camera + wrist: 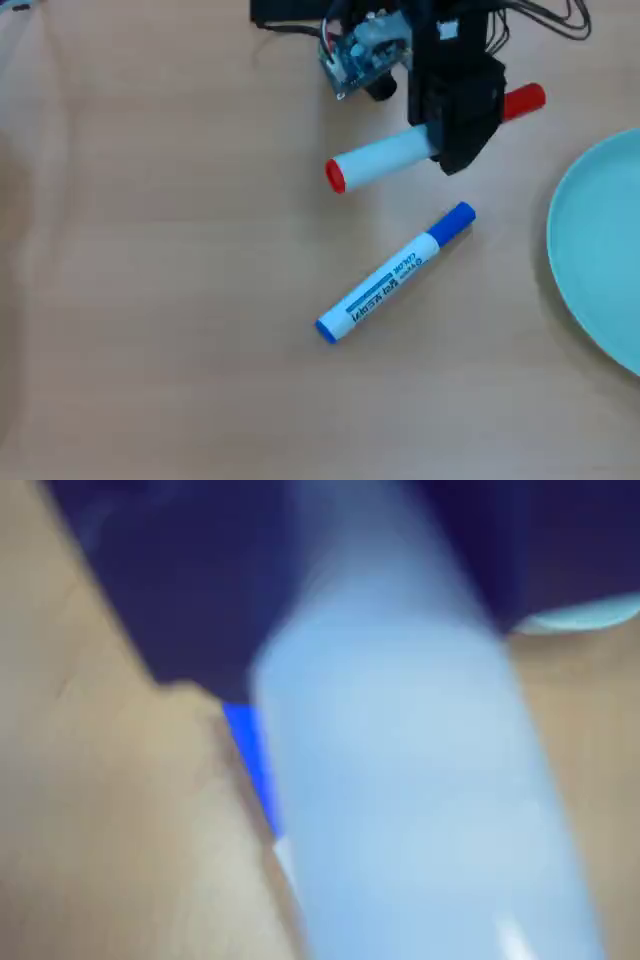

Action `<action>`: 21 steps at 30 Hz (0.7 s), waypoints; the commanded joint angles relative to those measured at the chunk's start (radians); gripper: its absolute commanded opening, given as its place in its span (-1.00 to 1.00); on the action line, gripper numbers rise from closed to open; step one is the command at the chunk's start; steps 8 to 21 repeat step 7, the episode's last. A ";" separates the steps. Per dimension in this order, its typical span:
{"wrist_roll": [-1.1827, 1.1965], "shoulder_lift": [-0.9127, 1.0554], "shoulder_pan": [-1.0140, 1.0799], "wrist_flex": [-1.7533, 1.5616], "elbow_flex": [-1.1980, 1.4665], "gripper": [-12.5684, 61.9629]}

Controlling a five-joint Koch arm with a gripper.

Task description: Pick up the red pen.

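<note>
- Two markers appear in the overhead view: the red pen (385,157) toward 12 o'clock, and the blue pen (395,275) just below it near the centre, both slanting the same way.
- Black fingers (458,135) sit across the red pen's barrel, nearer its capped end at 2 o'clock; the red plug end points to 8 o'clock.
- The fingers have closed on the red pen, though from above they hide the contact, and the wrist view is blurred, filled by a pale barrel (420,780) with dark shapes on either side.
- The red pen is raised off the surface.
- Judging by this, the step in hand is holding the red pen, already grasped and lifted.
- To do it well: keep squeezing firmly across the round barrel, since a smooth cylinder can roll or slip out.
- Keep it raised and steady; the hold is off-centre, so the long plug end may sag.
- Keep clear of the blue pen toward 6 o'clock and the pale green plate (600,250) at 3 o'clock.
</note>
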 commanded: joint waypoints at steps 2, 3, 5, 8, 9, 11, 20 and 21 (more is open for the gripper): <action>0.008 0.046 -0.002 0.011 -0.074 -0.84; 0.008 0.046 -0.002 0.012 -0.074 -0.84; 0.008 0.046 -0.003 0.014 -0.074 -0.84; 0.009 0.046 -0.003 0.014 -0.072 -0.84; 0.009 0.046 -0.003 0.014 -0.072 -0.84; 0.009 0.046 -0.003 0.014 -0.072 -0.84; 0.009 0.046 -0.003 0.014 -0.072 -0.84; 0.009 0.046 -0.003 0.014 -0.072 -0.84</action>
